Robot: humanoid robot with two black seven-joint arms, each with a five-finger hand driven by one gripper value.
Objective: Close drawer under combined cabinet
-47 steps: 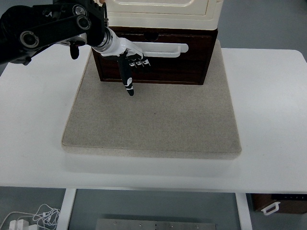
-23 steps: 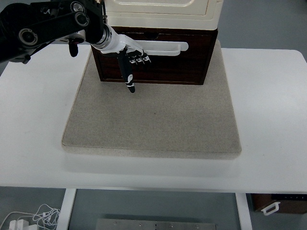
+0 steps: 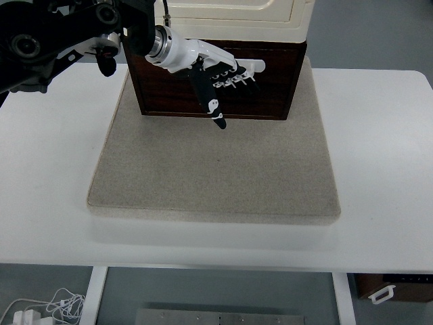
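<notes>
1. The dark brown wooden drawer (image 3: 169, 84) sits under the cream cabinet (image 3: 233, 13), at the far edge of the grey square mat (image 3: 213, 169) on the white table (image 3: 47, 169).
2. To do this step well, the hand should push straight back on the middle of the drawer front, slow and even, so the drawer does not twist.
3. The left hand (image 3: 216, 78) lies in front of the drawer's white bar handle (image 3: 256, 66).
4. Its fingers (image 3: 233, 81) are loose and partly spread. The thumb points down at the mat. It holds nothing.
5. I cannot tell if it touches the handle.
</notes>
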